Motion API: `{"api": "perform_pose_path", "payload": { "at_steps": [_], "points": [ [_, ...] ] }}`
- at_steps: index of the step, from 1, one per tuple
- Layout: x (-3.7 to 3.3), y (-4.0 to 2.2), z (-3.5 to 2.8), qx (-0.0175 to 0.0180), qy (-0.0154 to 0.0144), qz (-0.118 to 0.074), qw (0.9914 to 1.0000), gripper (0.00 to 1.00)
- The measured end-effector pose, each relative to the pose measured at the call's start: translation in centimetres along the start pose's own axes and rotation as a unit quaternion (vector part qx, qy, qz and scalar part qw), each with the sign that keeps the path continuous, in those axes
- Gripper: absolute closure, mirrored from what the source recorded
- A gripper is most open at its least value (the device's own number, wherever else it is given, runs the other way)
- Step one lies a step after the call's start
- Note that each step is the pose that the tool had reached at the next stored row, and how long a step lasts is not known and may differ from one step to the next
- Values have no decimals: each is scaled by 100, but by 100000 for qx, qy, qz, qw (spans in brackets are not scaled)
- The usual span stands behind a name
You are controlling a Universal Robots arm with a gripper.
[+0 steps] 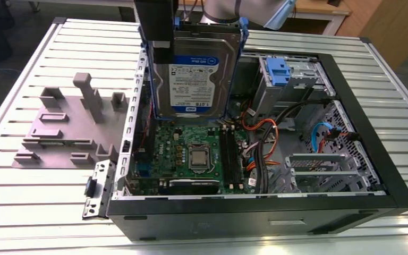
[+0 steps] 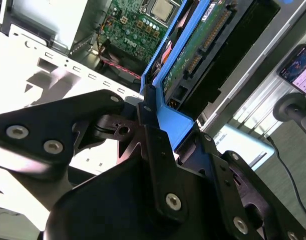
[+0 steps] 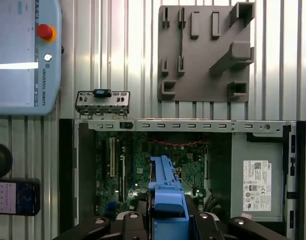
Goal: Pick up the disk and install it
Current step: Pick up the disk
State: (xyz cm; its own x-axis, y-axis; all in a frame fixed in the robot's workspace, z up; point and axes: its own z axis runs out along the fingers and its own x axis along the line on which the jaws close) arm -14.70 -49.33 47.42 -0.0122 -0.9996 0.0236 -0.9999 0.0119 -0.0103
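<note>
Grey fixture plate (image 1: 62, 127) sits on the worktop (image 1: 19, 212) at the exterior view's left. In the middle, the disk (image 1: 193, 79) hangs upright over the open case (image 1: 261, 207). The jaws are clamped shut on its blue rails at the top end, probably leaving the lower end free for the drive bay (image 1: 299, 85) just to the right.

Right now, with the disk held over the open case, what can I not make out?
Exterior view: the disk hides the case interior behind it; the arm covers its top end.
First wrist view: the disk stands edge-on, so its label is unseen; the gripper covers its held end.
Second wrist view: the gripper hides the disk's held end.
</note>
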Motion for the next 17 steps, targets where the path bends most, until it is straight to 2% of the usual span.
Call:
{"api": "perform_pose_path", "payload": {
  "at_steps": [4,10,17],
  "points": [
    [-29,-55,0,1,0,2,100000,64],
    [-40,-202,2,3,-5,-13,100000,64],
    [-53,-339,4,1,-1,-25,100000,64]
  ]
}}
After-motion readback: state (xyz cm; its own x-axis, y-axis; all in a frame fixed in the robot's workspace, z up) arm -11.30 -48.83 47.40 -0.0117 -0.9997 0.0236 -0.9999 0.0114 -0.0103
